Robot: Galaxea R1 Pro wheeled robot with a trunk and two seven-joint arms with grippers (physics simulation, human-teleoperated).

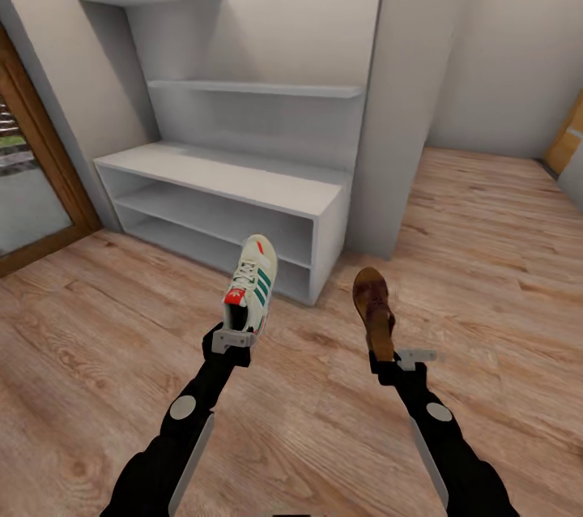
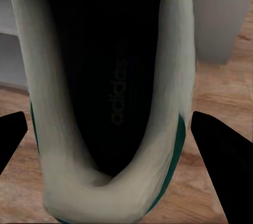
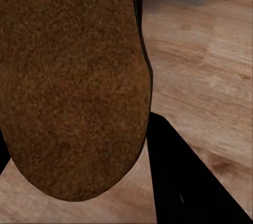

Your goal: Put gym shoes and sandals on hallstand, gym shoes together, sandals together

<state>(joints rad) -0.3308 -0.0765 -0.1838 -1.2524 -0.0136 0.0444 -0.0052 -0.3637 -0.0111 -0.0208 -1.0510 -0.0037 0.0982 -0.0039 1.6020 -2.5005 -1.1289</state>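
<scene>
Hallstand (image 1: 243, 177) bare, ahead of both claws: L claw (image 1: 233, 339) clamped on gym shoe (image 1: 251, 282), R claw (image 1: 397, 359) on sandal (image 1: 374, 308); nothing racked yet.

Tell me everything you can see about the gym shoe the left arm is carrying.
The gym shoe is white with green side stripes, white laces and red-orange toe and tongue patches. The left claw grips its heel, holding it above the corridor floor, toe pointing at the hallstand. The left wrist view shows its dark insole.
</scene>
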